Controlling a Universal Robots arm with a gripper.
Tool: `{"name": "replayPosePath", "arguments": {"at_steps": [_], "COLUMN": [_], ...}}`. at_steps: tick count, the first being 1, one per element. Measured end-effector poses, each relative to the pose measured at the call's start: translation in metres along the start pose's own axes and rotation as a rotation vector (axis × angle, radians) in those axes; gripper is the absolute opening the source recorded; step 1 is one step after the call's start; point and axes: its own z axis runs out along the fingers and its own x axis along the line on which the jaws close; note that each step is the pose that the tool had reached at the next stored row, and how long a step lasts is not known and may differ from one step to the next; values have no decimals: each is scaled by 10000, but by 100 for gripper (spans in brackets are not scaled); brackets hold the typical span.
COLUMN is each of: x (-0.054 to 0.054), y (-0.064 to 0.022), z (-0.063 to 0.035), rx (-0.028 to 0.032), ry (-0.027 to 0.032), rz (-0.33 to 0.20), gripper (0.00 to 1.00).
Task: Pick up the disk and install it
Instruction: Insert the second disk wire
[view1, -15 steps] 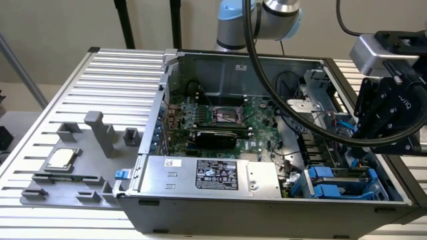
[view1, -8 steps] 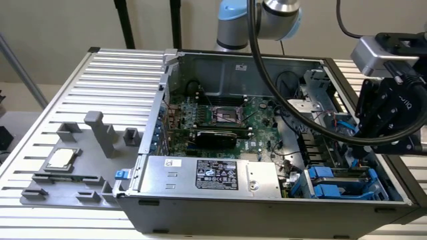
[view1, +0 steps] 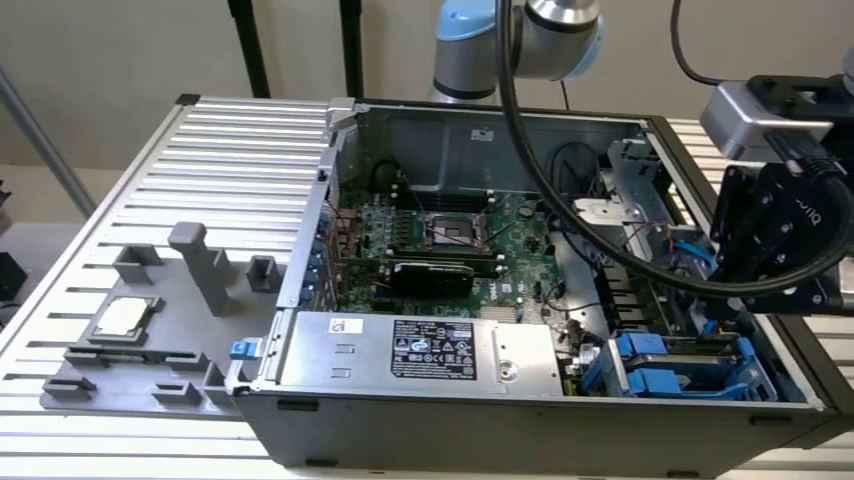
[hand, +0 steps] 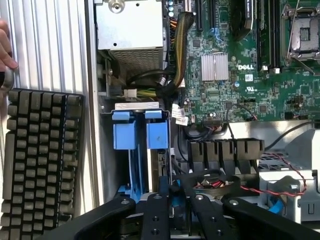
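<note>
Two blue carrier brackets (hand: 140, 130) stand side by side on edge in the blue drive cage (view1: 681, 365) at the case's front corner, on the exterior view's right. Each seems to frame a drive, and I cannot tell which is the disk. My gripper (view1: 781, 265) hangs above the case's side wall, just beyond the cage. In the wrist view the gripper (hand: 177, 215) looks toward the brackets from a short distance without touching them. I see no disk on the grey fixture (view1: 147, 340).
The open computer case (view1: 534, 420) holds a motherboard (view1: 441, 240) and a power supply (view1: 414, 350). The small silver chip (view1: 123, 318) lies on the fixture. A black keyboard (hand: 42, 160) and a person's hand (hand: 5, 47) are beside the case. Cables (view1: 601, 250) hang over the interior.
</note>
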Motion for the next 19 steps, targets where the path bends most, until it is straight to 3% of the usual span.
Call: {"name": "replayPosePath", "arguments": {"at_steps": [1, 3, 7, 10, 13, 19], "x": [0, -1, 0, 6, 9, 11], "y": [0, 0, 26, 111, 138, 166], "z": [6, 14, 14, 18, 52, 146], "rx": [2, 4, 23, 99, 196, 283], "ry": [25, 58, 66, 59, 51, 45], "rz": [0, 1, -1, -6, -16, -52], "gripper": [0, 0, 0, 0, 0, 0]}}
